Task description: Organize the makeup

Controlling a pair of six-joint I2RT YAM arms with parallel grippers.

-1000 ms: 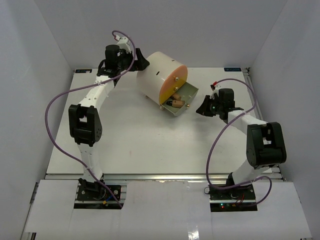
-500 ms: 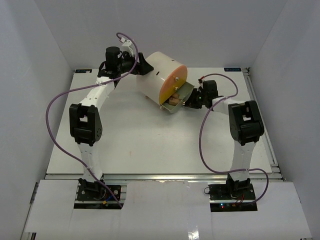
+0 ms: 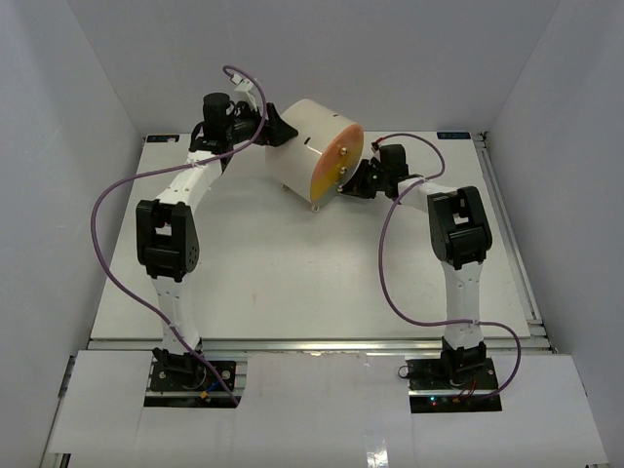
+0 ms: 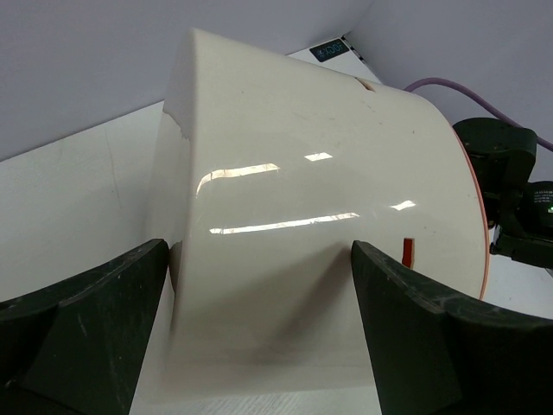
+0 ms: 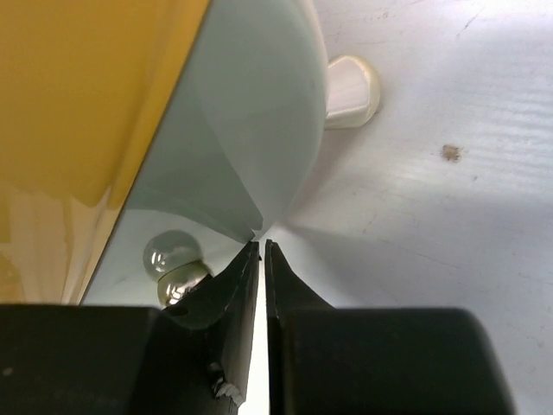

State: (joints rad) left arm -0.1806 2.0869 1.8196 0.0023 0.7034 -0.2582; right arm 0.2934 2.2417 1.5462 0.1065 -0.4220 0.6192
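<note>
The makeup is hidden; no bottle, jar or compact shows in any view. The big cream cylindrical box [image 3: 310, 146] lies on its side at the back of the table, its orange-yellow drawer front [image 3: 339, 164] flush with the body. My left gripper [image 3: 276, 127] is open against the box's rear, and the left wrist view shows the cream wall [image 4: 311, 216] between its dark fingers [image 4: 415, 337]. My right gripper [image 3: 359, 183] is shut, its tips [image 5: 262, 251] pressed to the drawer front [image 5: 78, 104] beside a metal knob [image 5: 177, 268].
The white table [image 3: 292, 263] is walled on three sides by white panels. A cream foot [image 5: 350, 91] of the box rests on the table. Purple cables loop from both arms.
The drawer stood open with tan bottles showing; my right gripper moved left against it and pushed it shut. The makeup is now out of sight. The left gripper stayed at the box's rear.
</note>
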